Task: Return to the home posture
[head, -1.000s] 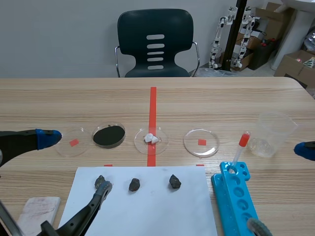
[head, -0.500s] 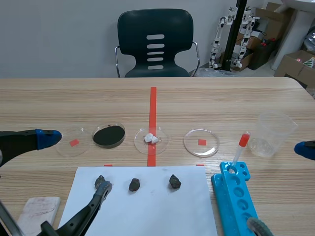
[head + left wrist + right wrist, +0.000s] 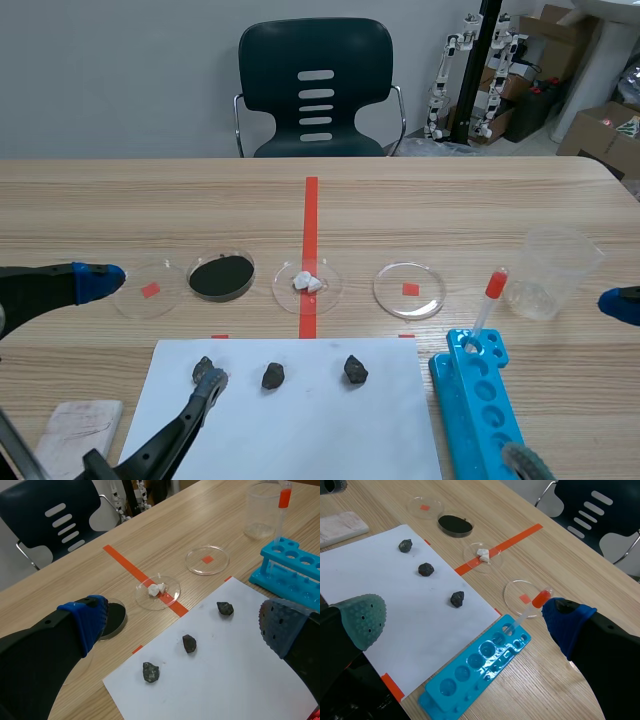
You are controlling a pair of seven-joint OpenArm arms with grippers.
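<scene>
The left claw point(image 3: 185, 624) was spread wide and empty, with the three rocks point(image 3: 189, 643) on the paper point(image 3: 235, 680) lying untouched ahead of it, between its fingers. The right claw point(image 3: 464, 620) was also spread and held nothing, with the rack point(image 3: 480, 667) and its dropper point(image 3: 532, 605) just ahead of it. Both arms were held well above the table's near sides, clear of the laid-out work, so I judged them at or close to home posture.
</scene>
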